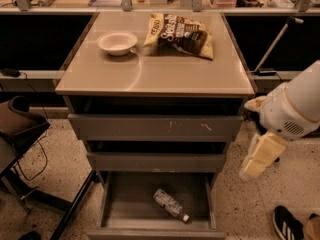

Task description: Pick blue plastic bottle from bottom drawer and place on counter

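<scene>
The blue plastic bottle (170,204) lies on its side on the floor of the open bottom drawer (122,204), white cap toward the front right. The beige counter (150,71) tops the grey three-drawer cabinet. My white arm comes in from the right edge. Its cream-coloured gripper (259,157) hangs beside the cabinet's right side, at about the height of the middle drawer. It is above and to the right of the bottle, apart from it and holding nothing.
A white bowl (117,42) and a yellow-brown snack bag (181,34) sit at the back of the counter. The upper two drawers stand slightly out. A dark chair (20,129) is at left. A person's shoe (286,224) is on the floor at bottom right. A cluttered worktable runs behind.
</scene>
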Controlling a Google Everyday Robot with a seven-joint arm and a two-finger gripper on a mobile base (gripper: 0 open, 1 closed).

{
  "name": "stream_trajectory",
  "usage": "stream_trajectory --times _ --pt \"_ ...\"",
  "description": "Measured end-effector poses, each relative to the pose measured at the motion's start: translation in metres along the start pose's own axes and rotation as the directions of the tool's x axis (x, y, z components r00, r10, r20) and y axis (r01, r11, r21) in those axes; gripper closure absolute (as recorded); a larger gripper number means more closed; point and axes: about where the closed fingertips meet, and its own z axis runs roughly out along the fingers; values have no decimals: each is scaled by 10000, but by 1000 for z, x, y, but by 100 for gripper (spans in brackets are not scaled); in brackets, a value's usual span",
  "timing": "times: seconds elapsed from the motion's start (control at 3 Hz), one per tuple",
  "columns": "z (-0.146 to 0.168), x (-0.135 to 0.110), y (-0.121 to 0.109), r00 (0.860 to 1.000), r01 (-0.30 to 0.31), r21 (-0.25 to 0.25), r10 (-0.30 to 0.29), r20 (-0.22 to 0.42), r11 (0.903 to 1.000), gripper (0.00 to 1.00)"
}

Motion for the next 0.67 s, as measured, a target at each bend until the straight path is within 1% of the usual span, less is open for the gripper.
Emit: stream_trajectory --times 0.33,0.67 --pt "63 8 16 9980 -223 -784 269 580 9967 0" --pt "109 11 18 9961 -350 -1224 446 765 9919 0"
